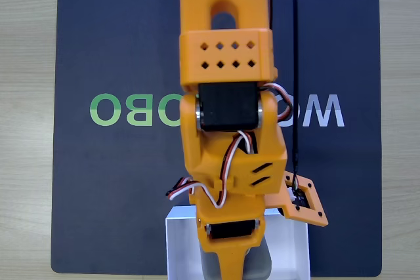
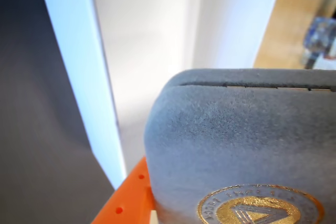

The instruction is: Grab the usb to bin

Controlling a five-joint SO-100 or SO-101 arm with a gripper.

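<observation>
Placement is the step in hand, by my reading: the orange arm (image 1: 226, 96) reaches from twelve o'clock down to six o'clock in the fixed view, and its gripper (image 1: 230, 268) hangs over the bin (image 1: 180, 247), whose white floor and thin walls show at the bottom edge of the dark mat (image 1: 111, 181). A grey rounded patch at the very bottom of that view, under the gripper's tip, looks like the usb (image 1: 259, 265), inside the bin's outline.

In the wrist view the usb (image 2: 236, 150) fills the five o'clock quarter, its gold emblem cut by the bottom edge, and an orange finger (image 2: 134, 192) lies against its left flank at seven o'clock. So the pincer appears to be releasing the usb, though the second finger is hidden behind the block. Beyond the block the bin's pale floor (image 2: 152, 51) runs toward twelve o'clock, with its wall (image 2: 79, 77) slanting from eleven to seven o'clock and the mat outside it.

I cannot tell whether the block touches the floor or hangs above it. To do this well, I judge the arm should lower until the block's underside is close to the floor, keep it inside the walls rather than over the left one, then finish spreading the fingers slowly. A tilted release risks the block catching a thin wall or nudging the light bin along the mat.
</observation>
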